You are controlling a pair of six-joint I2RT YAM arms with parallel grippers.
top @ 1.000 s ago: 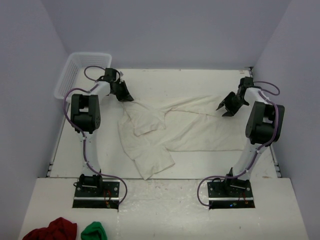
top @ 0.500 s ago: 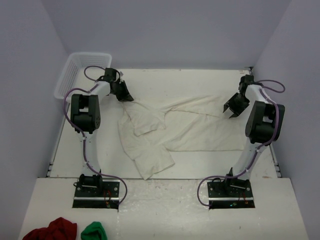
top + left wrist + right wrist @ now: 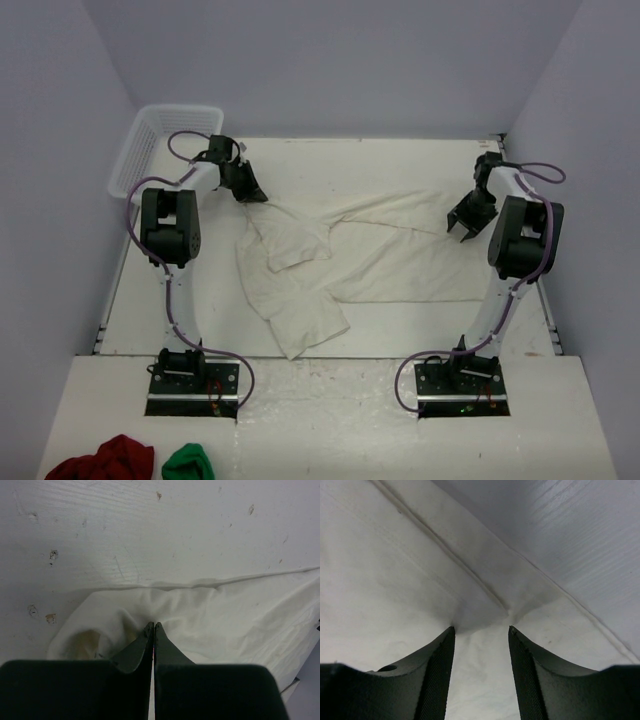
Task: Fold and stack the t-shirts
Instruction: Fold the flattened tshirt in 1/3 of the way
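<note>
The left pincer [image 3: 152,626], clenched on a thin fold of the t-shirt [image 3: 390,262] sprawled across the bench's [image 3: 350,165] middle, could lose it under tension. The right pincer [image 3: 481,630], released astride a pucker toward the right edge, might close short and miss.

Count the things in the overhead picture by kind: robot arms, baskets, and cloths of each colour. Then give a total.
Arms: 2 (left arm, right arm)
Basket: 1
Off-white t-shirt: 1, as far as the view shows
Red cloth: 1
Green cloth: 1
Total: 6
</note>
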